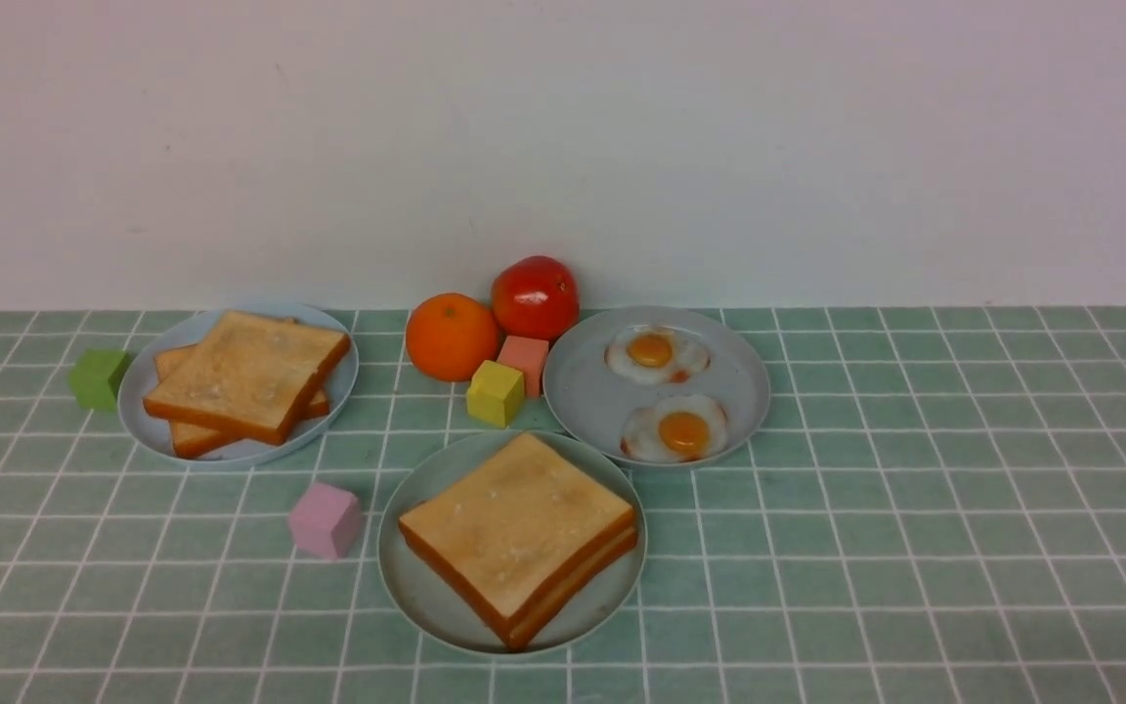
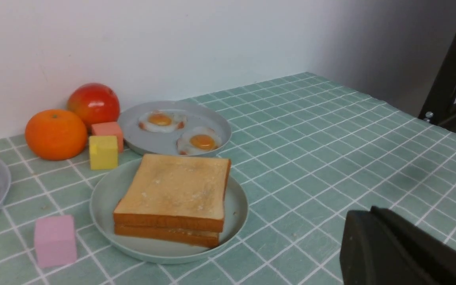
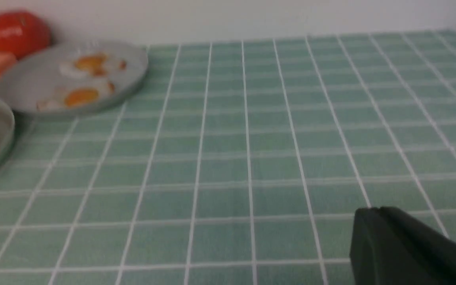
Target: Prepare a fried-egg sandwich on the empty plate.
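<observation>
The mint-green plate (image 1: 397, 577) sits front centre and holds two stacked toast slices (image 1: 519, 533); no egg shows between them. The left wrist view shows the plate (image 2: 105, 198) and the stack (image 2: 174, 194) too. Two fried eggs (image 1: 656, 352) (image 1: 675, 430) lie on a grey-blue plate (image 1: 583, 391) behind it to the right. Neither gripper is in the front view. My left gripper (image 2: 370, 211) is shut and empty, off to the right of the mint plate. My right gripper (image 3: 374, 209) is shut and empty over bare tablecloth.
A second grey-blue plate (image 1: 138, 411) at the left holds plain toast slices (image 1: 248, 374). An orange (image 1: 451, 335) and a red fruit (image 1: 535, 296) stand by the wall. Yellow (image 1: 495, 393), salmon (image 1: 526, 360), pink (image 1: 325, 520) and green (image 1: 99, 378) cubes lie around the plates.
</observation>
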Robot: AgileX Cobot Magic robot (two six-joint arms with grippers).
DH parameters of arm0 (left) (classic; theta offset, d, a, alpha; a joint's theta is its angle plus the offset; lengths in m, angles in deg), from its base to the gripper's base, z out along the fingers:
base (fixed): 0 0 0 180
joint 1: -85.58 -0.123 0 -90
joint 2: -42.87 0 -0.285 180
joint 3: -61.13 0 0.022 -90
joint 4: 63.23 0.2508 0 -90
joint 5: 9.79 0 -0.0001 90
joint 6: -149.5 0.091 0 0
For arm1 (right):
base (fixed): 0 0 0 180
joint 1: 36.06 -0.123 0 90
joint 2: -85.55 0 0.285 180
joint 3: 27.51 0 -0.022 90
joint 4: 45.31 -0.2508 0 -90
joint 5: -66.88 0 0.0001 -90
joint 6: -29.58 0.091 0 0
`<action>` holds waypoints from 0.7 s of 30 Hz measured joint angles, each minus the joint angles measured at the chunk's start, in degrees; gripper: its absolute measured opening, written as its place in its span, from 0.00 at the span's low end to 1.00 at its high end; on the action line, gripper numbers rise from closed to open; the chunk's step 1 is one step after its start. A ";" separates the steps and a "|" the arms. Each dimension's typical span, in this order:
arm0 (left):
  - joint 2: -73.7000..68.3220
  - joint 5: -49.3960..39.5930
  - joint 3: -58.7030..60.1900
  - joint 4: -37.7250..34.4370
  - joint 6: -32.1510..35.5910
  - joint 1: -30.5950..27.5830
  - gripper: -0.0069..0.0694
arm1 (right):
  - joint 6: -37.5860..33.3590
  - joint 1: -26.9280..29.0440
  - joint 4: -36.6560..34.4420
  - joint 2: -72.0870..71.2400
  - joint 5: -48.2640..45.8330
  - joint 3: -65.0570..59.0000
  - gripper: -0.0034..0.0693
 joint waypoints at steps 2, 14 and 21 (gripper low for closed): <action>0.00 0.00 0.00 0.00 0.00 0.00 0.08 | -0.11 0.00 -0.09 -0.05 -0.78 0.06 0.03; 0.00 -0.10 0.00 0.02 0.00 0.00 0.09 | -2.97 0.00 -3.74 -0.07 -1.72 0.24 0.03; 0.00 -0.10 0.00 0.02 0.00 0.00 0.09 | -3.08 0.00 -3.78 -0.07 -1.78 0.28 0.03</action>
